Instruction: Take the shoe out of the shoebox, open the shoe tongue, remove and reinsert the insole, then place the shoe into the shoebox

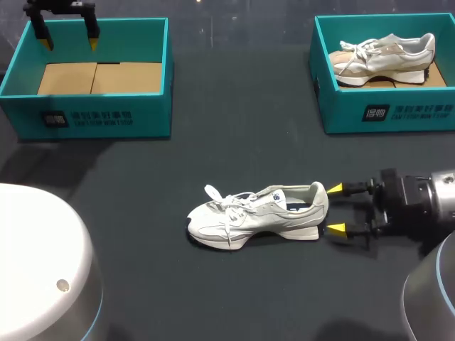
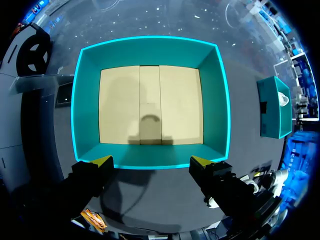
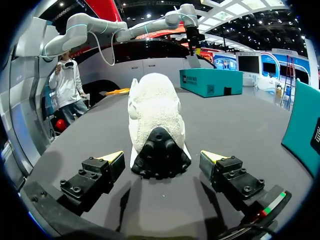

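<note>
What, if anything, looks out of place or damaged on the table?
Nothing stands out. The loose shoe stands upright on its sole on the table, heel toward the open right gripper. A second shoe sits inside the right shoebox. The left shoebox shows only its cardboard floor, undamaged.

Right hand: black body, two blocky black fingers with bright yellow wedge tips. Round screws sunk in the finger blocks. Small red-white-green stripe on one side. Left hand: same black build, yellow tips. Right arm: silver-grey wrist. Left arm: big rounded white link, thin light-blue edge ring, small round cap.
</note>
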